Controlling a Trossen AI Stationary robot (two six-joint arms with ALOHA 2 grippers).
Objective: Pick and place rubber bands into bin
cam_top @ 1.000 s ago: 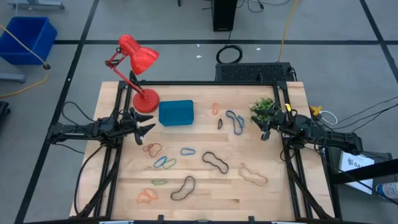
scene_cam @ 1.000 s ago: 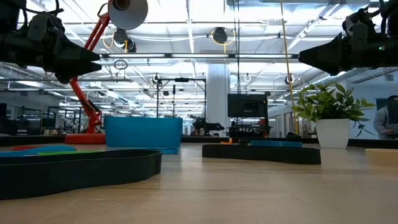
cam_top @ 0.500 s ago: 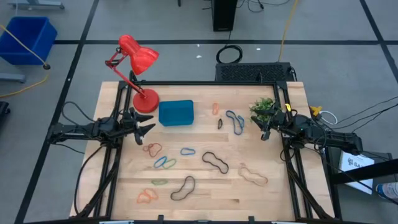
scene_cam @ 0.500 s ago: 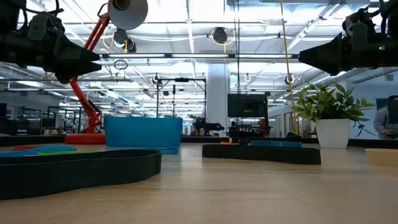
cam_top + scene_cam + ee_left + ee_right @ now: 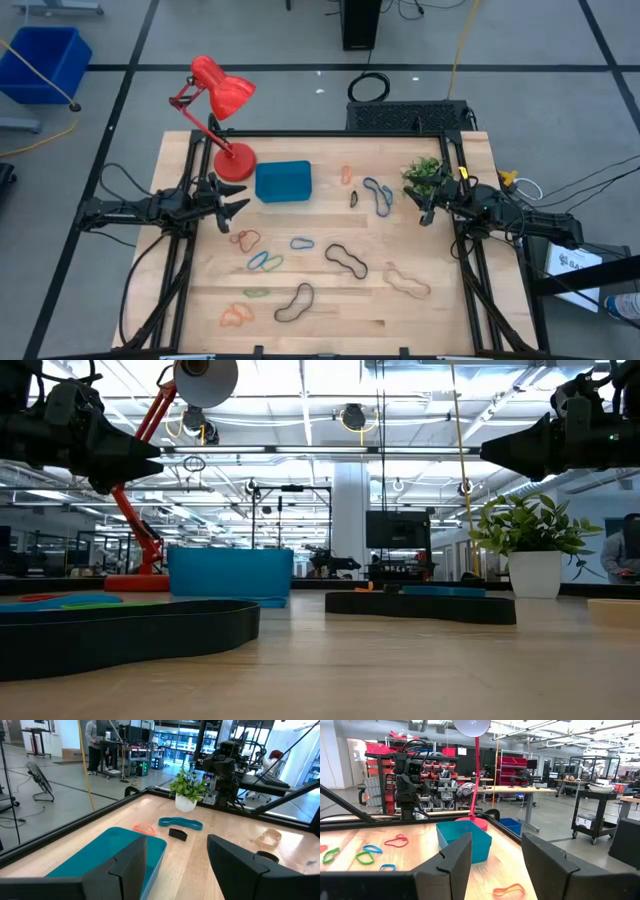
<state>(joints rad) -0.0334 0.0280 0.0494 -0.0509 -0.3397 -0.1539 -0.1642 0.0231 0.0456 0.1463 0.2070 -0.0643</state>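
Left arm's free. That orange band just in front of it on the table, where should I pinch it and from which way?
Come straight down from above: the orange rubber band lies flat on the wood. It is a crumpled loop, so I'd pinch across its narrow middle, where both strands run close together, jaws set across them. The left gripper hangs open close by; the bin sits just beyond.

From the low view you cannot see into the bin (image 5: 230, 572); its wall hides the inside. The nearest black rubber band (image 5: 120, 630) runs off that picture's left edge, blurred.
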